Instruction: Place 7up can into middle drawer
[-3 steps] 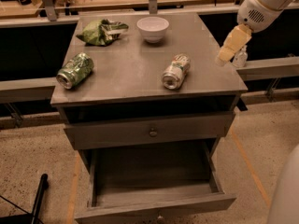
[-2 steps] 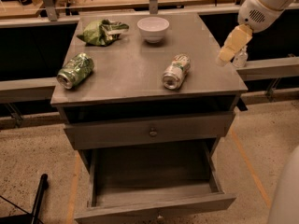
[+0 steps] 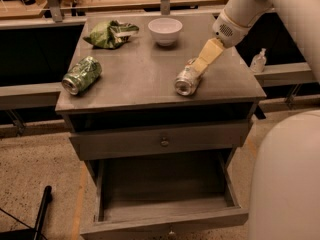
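The 7up can (image 3: 187, 79), silver-white with a bare metal top, lies on its side on the grey cabinet top (image 3: 145, 69), right of centre near the front edge. My gripper (image 3: 204, 60), with tan fingers, reaches down from the upper right and its tip is at the can's far end. The middle drawer (image 3: 162, 199) is pulled open at the bottom of the cabinet and nothing lies on its floor.
A dented green can (image 3: 82, 75) lies on the cabinet's left side. A crumpled green bag (image 3: 111, 33) and a white bowl (image 3: 165, 30) sit at the back. A knobbed drawer front (image 3: 162, 140) is closed above the open drawer. My white body (image 3: 285, 179) fills the lower right.
My gripper has moved left and down from beside the cabinet's right edge to the far end of the 7up can. The can has not moved.
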Controlling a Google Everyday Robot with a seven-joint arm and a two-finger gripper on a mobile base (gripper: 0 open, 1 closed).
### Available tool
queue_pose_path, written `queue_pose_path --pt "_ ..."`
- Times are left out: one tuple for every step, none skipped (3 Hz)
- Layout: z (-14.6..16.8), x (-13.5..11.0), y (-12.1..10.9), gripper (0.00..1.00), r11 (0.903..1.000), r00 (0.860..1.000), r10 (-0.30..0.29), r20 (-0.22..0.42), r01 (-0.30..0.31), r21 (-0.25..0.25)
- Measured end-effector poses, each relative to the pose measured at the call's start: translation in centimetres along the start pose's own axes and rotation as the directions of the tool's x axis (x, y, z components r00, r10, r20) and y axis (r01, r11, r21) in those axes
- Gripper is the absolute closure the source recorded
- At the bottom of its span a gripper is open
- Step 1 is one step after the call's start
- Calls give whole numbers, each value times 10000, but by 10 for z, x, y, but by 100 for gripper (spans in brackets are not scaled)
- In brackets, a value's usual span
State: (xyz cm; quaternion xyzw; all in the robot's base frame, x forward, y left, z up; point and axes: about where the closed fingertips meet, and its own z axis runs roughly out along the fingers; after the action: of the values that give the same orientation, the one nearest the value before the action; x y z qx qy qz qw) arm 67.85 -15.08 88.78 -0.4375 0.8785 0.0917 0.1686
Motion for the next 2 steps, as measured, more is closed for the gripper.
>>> queue_pose_path --pt "35 -21 14 0 9960 9942 891 -599 -888 79" --pt "43 -23 16 0 9848 9825 1736 -674 -1733 101"
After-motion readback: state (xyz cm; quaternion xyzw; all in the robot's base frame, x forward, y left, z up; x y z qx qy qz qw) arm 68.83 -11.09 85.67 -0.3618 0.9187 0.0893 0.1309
